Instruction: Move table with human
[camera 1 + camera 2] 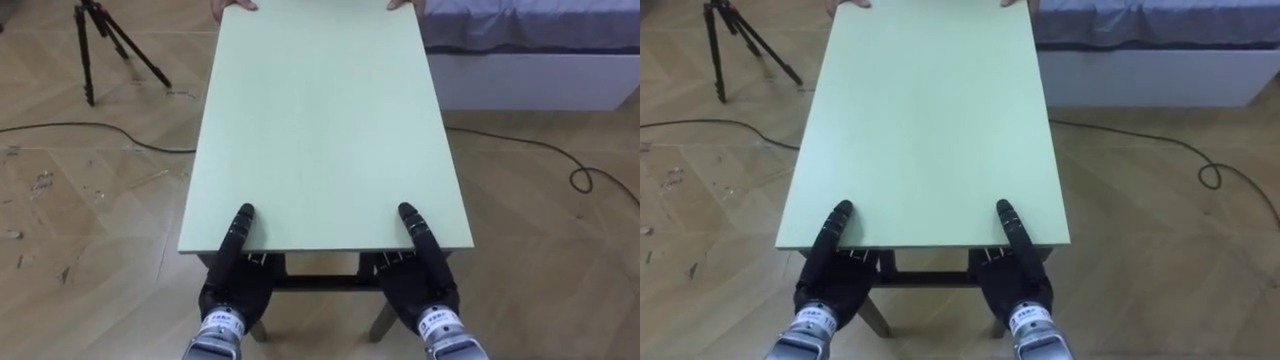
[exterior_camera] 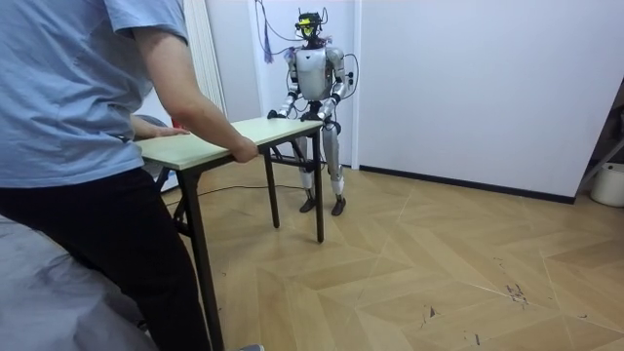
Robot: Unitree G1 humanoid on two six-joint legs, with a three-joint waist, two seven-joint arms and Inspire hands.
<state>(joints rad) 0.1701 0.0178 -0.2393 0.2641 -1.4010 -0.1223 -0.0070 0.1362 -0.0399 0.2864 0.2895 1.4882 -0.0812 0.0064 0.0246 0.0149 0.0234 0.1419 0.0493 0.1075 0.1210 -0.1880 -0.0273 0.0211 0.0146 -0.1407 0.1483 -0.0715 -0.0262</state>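
A pale green table [image 1: 320, 120] with dark legs stretches away from me over the wooden floor. My left hand [image 1: 235, 285] and right hand [image 1: 420, 285] grip its near edge, thumbs lying on top and fingers tucked under the board. At the far edge a person's hands [image 1: 232, 5] hold the tabletop. The room view has the person [image 2: 88, 146] in a blue shirt at the near end of the table [image 2: 224, 136]. The robot stands upright at the far end, close to a white wall.
A black tripod [image 1: 100, 40] stands on the floor to the far left. A low bed [image 1: 530, 50] lies at the far right. Dark cables [image 1: 90, 128] run over the floor on both sides of the table.
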